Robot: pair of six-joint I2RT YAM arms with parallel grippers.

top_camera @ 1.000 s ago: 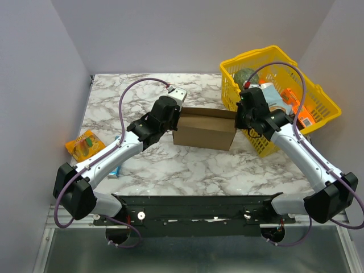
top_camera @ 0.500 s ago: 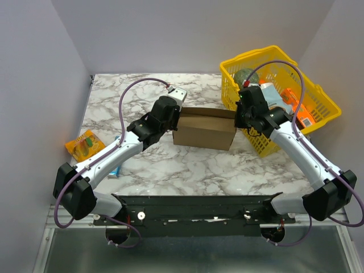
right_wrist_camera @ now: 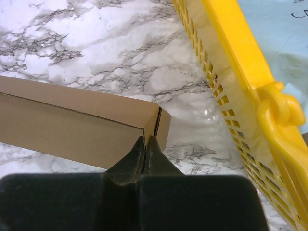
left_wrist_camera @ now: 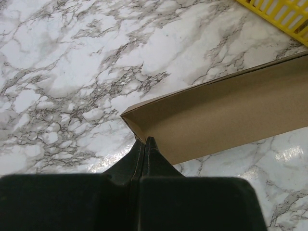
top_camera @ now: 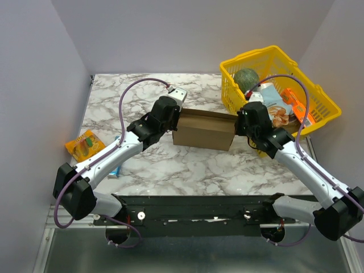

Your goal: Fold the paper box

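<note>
Paper box (top_camera: 203,129): mid-bench, slightly toward the right edge, long side facing the near edge. Walls are up; the left wrist view looks into its open brown inside.

Surroundings:
- Yellow basket (top_camera: 310,79) sits at the far right corner of the bench (top_camera: 170,165). Its left wall is just beside the box's right end, with a narrow strip of marble between them in the right wrist view.
- The basket holds a green round item (top_camera: 247,77), a pale blue pack (top_camera: 272,94) and an orange pack (top_camera: 296,105).
- Orange-yellow packet (top_camera: 84,143) lies near the left edge, well apart from the box.
- Small blue carton (top_camera: 115,169) is half hidden under the left forearm.

Left gripper (left_wrist_camera: 146,139): clenched, tips at the box's left end corner. I cannot tell whether any card is nipped between them.

Right gripper (right_wrist_camera: 146,138): clenched, tips against the box's right end corner, close to the basket wall.

Against a second ago:
- The right arm has swung down toward the near edge, but its wrist still hides part of the basket.
- More of the basket's contents are uncovered.
- The box, the basket and the left arm are unchanged.
</note>
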